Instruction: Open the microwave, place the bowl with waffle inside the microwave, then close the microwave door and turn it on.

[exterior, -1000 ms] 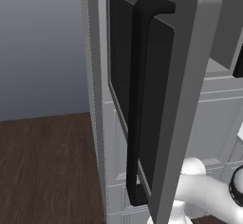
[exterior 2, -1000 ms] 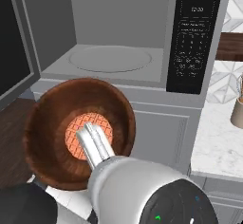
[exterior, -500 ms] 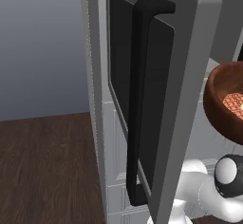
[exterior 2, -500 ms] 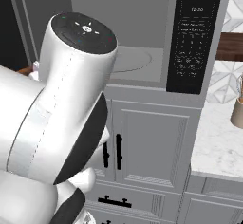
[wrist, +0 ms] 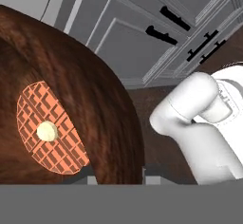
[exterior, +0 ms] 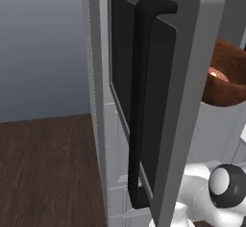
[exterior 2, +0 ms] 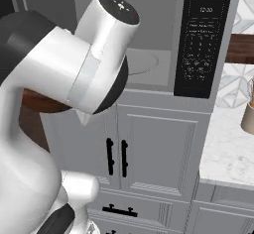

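Observation:
The microwave door (exterior: 163,101) stands swung open, its long black bar handle (exterior: 141,101) facing the left base view. The microwave (exterior 2: 149,64) shows its grey cavity with a turntable, and a dark control panel (exterior 2: 203,39) on the right. The brown bowl (wrist: 71,99) with a round orange waffle (wrist: 50,128) hangs in the air at the mouth of the cavity. It peeks past the door's edge (exterior: 226,79) and under my arm (exterior 2: 42,101). My gripper (wrist: 116,180) is shut on the bowl's rim, its fingertips mostly hidden by the bowl.
Grey panelled cabinets with small black handles (exterior 2: 116,156) sit under the microwave. A marble counter (exterior 2: 228,144) with a tan jar (exterior 2: 248,114) lies to the right. Dark wood floor (exterior: 43,168) spreads to the left of the open door.
The arm has swung up and forward, carrying the bowl from in front of the right base camera towards the microwave's opening. The bowl now shows beyond the door's edge in the left base view.

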### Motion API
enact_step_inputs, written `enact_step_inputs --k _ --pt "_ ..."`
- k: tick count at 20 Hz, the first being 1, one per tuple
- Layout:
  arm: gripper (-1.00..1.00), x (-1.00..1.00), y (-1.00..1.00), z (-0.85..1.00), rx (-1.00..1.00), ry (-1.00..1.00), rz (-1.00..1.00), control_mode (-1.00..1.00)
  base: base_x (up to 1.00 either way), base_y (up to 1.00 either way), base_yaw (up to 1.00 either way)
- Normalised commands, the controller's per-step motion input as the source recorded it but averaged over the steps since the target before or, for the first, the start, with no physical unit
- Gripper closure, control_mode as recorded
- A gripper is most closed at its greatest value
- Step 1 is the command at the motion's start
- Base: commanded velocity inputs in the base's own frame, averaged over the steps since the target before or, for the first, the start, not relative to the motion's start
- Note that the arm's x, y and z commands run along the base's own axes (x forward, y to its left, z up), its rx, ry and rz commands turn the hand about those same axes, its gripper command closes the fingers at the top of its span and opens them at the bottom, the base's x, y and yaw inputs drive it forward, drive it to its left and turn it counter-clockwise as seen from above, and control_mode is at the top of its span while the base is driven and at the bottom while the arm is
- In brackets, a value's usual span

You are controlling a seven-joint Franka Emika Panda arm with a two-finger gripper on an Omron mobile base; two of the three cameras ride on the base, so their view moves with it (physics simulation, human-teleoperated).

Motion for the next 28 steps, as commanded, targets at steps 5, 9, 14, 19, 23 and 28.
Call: enact_step_inputs --k 5,9,14,19,23,28 --pt "1.0 0.85 0.28 0.25 0.06 -0.02 -0.26 -1.0 0.0 0.0 0.0" --pt "1.0 0.87 0.23 0.08 0.0 0.0 -0.32 -1.0 0.0 0.0 0.0" --pt "1.0 0.74 0.07 0.11 -0.04 0.0 -0.27 -1.0 0.0 0.0 0.0" --pt "1.0 0.88 0.06 0.0 0.0 0.0 -0.16 -1.0 0.0 0.0 0.0" --pt "1.0 1.0 0.05 -0.32 0.0 0.09 -0.07 -1.0 0.0 0.0 0.0" --pt "1.0 1.0 0.0 -0.04 0.0 0.08 -0.05 -1.0 0.0 0.0 0.0"
